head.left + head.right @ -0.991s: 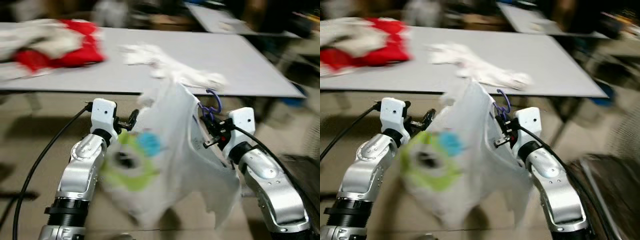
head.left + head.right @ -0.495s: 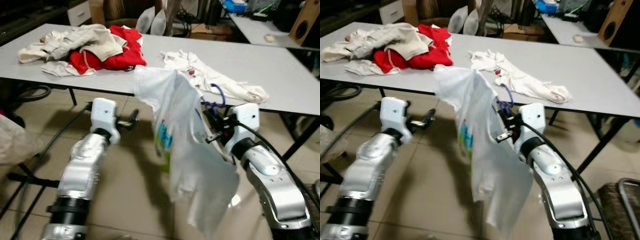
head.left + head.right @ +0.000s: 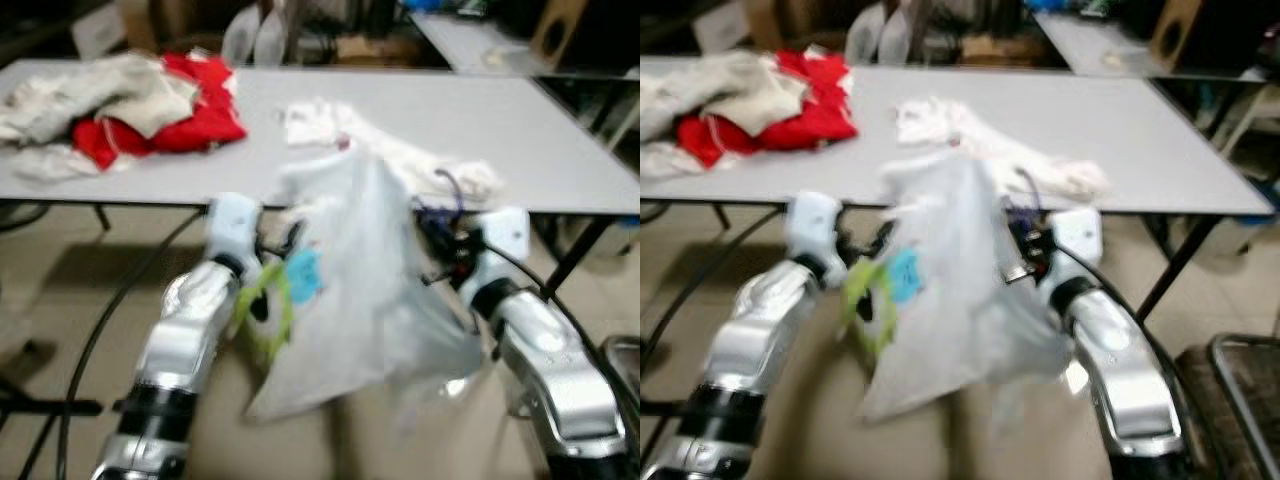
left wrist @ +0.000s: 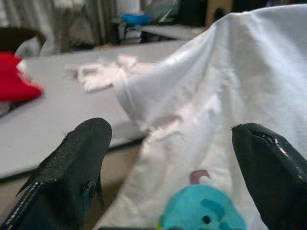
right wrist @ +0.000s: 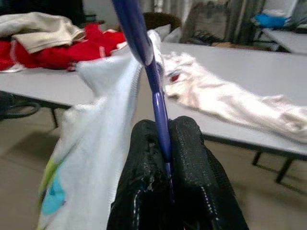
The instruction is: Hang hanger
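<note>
Grey bench behind, strewn with clothes. Right claw clamped on purple hanger carrying white shirt; left claw spread apart beside it.

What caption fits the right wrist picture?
Right gripper pinches a purple plastic hanger draped with a white printed T-shirt.

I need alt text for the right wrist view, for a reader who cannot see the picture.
The right gripper is shut on a purple hanger carrying a white T-shirt with a green and blue print. Behind it, a grey table holds a crumpled white garment and a pile of red and beige clothes.
</note>
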You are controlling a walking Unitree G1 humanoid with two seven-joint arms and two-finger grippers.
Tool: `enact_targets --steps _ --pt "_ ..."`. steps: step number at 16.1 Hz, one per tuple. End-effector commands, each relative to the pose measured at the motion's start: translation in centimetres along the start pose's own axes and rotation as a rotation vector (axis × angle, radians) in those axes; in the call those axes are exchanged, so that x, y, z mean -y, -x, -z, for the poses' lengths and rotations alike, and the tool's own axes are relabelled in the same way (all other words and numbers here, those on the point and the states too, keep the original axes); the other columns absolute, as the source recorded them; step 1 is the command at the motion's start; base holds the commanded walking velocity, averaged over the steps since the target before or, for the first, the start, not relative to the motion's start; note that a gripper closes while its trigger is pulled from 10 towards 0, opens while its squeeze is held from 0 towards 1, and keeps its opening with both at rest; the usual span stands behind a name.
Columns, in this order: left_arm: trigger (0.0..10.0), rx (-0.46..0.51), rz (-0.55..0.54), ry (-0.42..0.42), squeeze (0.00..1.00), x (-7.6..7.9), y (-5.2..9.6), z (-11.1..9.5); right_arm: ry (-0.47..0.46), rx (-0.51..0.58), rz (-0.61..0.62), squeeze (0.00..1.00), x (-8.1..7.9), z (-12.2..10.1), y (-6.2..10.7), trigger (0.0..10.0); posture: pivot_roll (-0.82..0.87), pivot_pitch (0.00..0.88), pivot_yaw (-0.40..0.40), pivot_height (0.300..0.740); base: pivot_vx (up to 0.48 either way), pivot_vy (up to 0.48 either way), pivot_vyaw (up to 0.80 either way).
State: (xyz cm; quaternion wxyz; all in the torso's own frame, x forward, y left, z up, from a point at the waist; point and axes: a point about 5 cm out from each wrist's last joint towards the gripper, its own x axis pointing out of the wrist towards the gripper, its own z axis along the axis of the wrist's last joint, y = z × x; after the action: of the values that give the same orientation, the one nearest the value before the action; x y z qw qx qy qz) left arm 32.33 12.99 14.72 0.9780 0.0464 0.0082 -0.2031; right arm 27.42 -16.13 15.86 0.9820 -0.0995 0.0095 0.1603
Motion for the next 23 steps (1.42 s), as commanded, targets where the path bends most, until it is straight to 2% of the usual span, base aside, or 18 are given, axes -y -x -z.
enact_targets --steps 1,2,3,5,8,10,11,12,13,15,16,17,18,19,21,23 --pt "10.0 0.007 -0.007 -0.007 0.00 -1.0 0.2 -0.2 -0.005 0.043 -0.023 0.00 -0.3 -0.9 -0.3 10.0 -0.14 0.000 -0.033 0.740 0.000 0.000 0.00" --pt "10.0 0.064 0.080 0.034 1.00 -0.5 -0.3 -1.5 -0.045 0.063 -0.067 0.00 -0.2 -1.5 -0.5 10.0 -0.14 0.000 -0.029 0.740 0.000 0.000 0.00" --pt "10.0 0.119 0.153 0.028 1.00 -0.1 -0.7 -2.7 -0.065 0.071 -0.127 0.00 -0.4 -2.0 -0.6 10.0 -0.14 0.000 -0.028 0.740 0.000 0.000 0.00" --pt "10.0 0.155 0.255 0.003 1.00 0.7 -1.4 -4.0 -0.084 0.079 -0.197 0.00 -0.5 -2.5 -0.8 10.0 -0.15 0.000 -0.025 0.740 0.000 0.000 0.00" --pt "10.0 0.217 0.403 0.065 1.00 2.5 -2.4 -6.0 -0.137 0.105 -0.311 0.00 -0.6 -3.4 -1.0 10.0 -0.16 0.000 -0.018 0.740 0.000 0.000 0.00" --pt "10.0 0.218 0.535 0.114 0.98 4.3 -2.5 -6.7 -0.164 0.115 -0.327 0.00 0.1 -4.1 -1.6 10.0 -0.16 0.000 -0.019 0.740 0.000 0.000 0.00" --pt "10.0 0.212 0.555 0.113 0.98 4.6 -2.5 -6.7 -0.167 0.118 -0.328 0.00 0.1 -4.3 -1.8 10.0 -0.16 0.000 -0.019 0.740 0.000 0.000 0.00" --pt "10.0 0.162 0.573 0.080 0.69 4.9 -2.6 -6.0 -0.178 0.128 -0.333 0.00 0.2 -4.6 -2.1 10.0 -0.17 0.000 -0.019 0.740 0.000 0.000 0.00" --pt "10.0 0.115 0.540 0.040 0.62 4.8 -3.0 -5.3 -0.182 0.138 -0.343 0.00 0.1 -5.0 -2.3 10.0 -0.17 0.000 -0.019 0.740 0.000 0.000 0.00" --pt "10.0 0.083 0.479 -0.005 0.12 4.3 -3.5 -4.8 -0.185 0.147 -0.366 0.00 -0.2 -5.4 -2.5 10.0 -0.16 0.000 -0.019 0.740 0.000 0.000 0.00" --pt "10.0 0.075 0.446 -0.026 0.00 4.1 -3.7 -4.6 -0.184 0.149 -0.375 0.00 -0.3 -5.4 -2.5 10.0 -0.16 0.000 -0.020 0.740 0.000 0.000 0.00" --pt "10.0 0.062 0.398 -0.052 0.00 3.7 -4.0 -4.4 -0.182 0.150 -0.386 0.00 -0.4 -5.5 -2.5 10.0 -0.16 0.000 -0.020 0.740 0.000 0.000 0.00" --pt "8.2 0.055 0.344 -0.085 0.00 3.3 -4.2 -4.3 -0.183 0.150 -0.394 0.00 -0.5 -5.5 -2.5 10.0 -0.16 0.000 -0.019 0.740 0.000 0.000 0.00" --pt "3.4 0.049 0.311 -0.095 0.00 2.9 -4.3 -4.1 -0.182 0.150 -0.394 0.00 -0.5 -5.5 -2.5 10.0 -0.16 0.000 -0.018 0.740 0.000 0.000 0.00" --pt "0.0 0.062 0.278 -0.076 0.00 2.5 -4.4 -4.3 -0.181 0.149 -0.393 0.00 -0.5 -5.5 -2.5 10.0 -0.16 0.000 -0.016 0.740 0.000 0.000 0.00" --pt "0.0 0.095 0.298 -0.056 0.00 2.7 -4.4 -4.7 -0.175 0.146 -0.386 0.00 -0.4 -5.5 -2.5 10.0 -0.16 0.000 -0.015 0.740 0.000 0.000 0.00"
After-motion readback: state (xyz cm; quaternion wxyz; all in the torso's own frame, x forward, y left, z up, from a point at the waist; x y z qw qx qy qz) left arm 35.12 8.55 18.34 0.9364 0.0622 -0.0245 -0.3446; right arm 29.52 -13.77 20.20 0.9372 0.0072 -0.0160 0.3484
